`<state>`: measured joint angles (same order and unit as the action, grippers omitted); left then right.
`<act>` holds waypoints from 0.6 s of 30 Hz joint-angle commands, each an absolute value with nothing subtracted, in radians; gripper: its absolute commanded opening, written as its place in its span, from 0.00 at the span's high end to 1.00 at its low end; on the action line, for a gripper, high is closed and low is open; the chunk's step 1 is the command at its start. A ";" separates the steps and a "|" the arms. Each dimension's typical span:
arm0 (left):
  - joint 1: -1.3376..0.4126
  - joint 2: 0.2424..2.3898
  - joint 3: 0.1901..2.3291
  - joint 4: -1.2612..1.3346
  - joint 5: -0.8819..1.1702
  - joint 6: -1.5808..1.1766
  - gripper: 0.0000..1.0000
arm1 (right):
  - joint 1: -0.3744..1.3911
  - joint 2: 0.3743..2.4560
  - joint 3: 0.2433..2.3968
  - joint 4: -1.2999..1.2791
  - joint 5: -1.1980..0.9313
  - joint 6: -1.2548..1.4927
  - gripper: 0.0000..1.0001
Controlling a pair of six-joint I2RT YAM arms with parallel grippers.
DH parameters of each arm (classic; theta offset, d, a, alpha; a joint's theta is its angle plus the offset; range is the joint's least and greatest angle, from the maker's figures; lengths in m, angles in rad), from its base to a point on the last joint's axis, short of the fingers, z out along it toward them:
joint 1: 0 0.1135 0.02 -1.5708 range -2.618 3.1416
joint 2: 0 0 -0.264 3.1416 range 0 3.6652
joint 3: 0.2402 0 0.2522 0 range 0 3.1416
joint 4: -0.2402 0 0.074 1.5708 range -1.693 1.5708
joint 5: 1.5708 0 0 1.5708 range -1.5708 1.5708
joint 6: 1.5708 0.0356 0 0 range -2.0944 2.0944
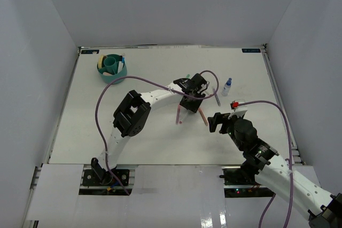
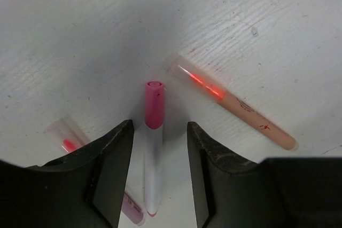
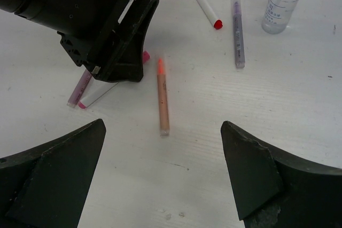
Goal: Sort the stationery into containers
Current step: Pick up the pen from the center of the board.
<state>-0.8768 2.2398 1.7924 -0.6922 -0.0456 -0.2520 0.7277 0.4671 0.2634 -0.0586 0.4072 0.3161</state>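
Straddling pink-capped marker (image 2: pixel 154 105), left pincer (image 2: pixel 158 132), lettering unreadable

Pink-capped white marker (image 2: pixel 153 148) flat, peach clear-capped marker (image 2: pixel 238 106) just beside, round teal organizer (image 1: pixel 111 77) well apart.

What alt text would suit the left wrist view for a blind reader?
Two black jaws straddle a pink-capped white marker lying on the white table, not touching it. An orange pen lies to the right; a pinkish pen peeks out left.
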 commanded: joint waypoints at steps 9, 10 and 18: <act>-0.877 2.276 1.841 -0.724 -0.046 -0.270 0.62 | 0.724 0.454 0.239 -0.049 0.443 0.333 0.05; -0.879 2.279 1.842 -0.724 -0.045 -0.270 0.65 | 0.724 0.451 0.238 -0.049 0.445 0.333 0.05; -0.885 2.238 1.878 -0.716 -0.046 -0.278 0.93 | 0.724 0.445 0.233 -0.049 0.451 0.331 0.05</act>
